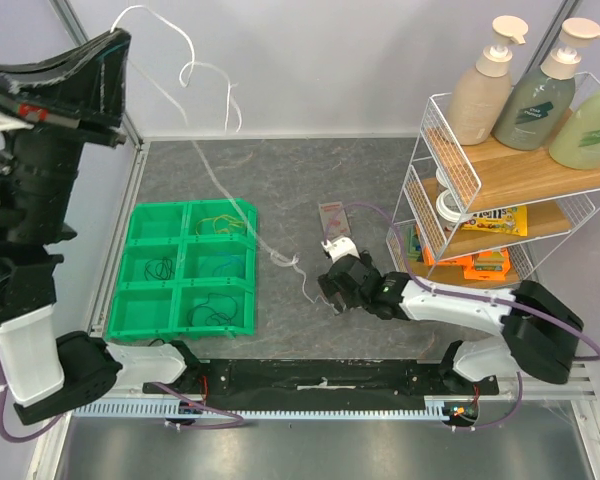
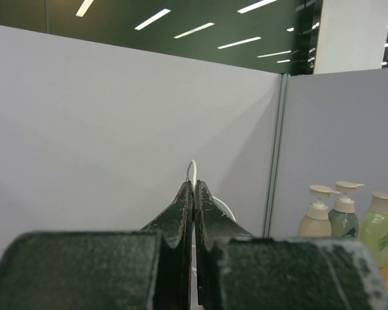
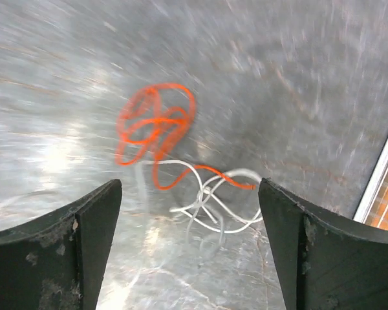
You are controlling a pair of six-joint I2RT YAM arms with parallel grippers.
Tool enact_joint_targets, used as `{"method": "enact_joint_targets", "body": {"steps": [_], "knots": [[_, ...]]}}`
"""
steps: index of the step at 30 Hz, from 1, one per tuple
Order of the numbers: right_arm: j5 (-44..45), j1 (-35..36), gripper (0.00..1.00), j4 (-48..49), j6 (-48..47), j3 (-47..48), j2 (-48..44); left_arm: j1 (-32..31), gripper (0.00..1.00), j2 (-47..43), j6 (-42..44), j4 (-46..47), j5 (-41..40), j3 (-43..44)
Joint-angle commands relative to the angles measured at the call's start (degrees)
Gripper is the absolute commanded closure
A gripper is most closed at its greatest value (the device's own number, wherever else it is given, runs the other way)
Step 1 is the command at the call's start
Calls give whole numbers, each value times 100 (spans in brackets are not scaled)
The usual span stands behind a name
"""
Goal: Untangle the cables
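Left pincer (image 2: 193, 184), raised upper left, clenches the white cable (image 1: 286, 262), which trails down to the surface (image 1: 280, 180) at centre. Right pincer (image 3: 187, 190) hangs released over a blurred, apparently orange cable (image 3: 154, 123).

White cable (image 1: 280, 260): one end pinched in the left gripper (image 2: 194, 184) and held high. We see it loop in the air, then slope down to the desk (image 1: 280, 180), where its tail lies in loose curls.

Orange cable (image 3: 156, 121): small coil flat on the desk, one strand crossing the white curls. We cannot tell whether they are knotted.

Green tray (image 1: 184, 245): yellow cable (image 1: 218, 222) in the far right compartment, black cables (image 1: 212, 312) in two others.
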Motion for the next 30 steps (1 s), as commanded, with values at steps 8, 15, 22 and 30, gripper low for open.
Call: {"method": "enact_joint_targets", "body": {"steps": [8,15,22,30], "knots": [[-197,220,6,-2019,-1150,2234,-1399,-14,98,-257,-463,367,254,-418],[-3537,369,5,482,-1636,1119,-2499,-6,98,-372,-490,420,272,-576],[-3161,369,11,1960,-1204,995,-1507,-14,98,-459,-516,350,272,-558],[-3030,501,28,3708,-536,452,-662,-6,98,-512,-507,341,254,-567]]}}
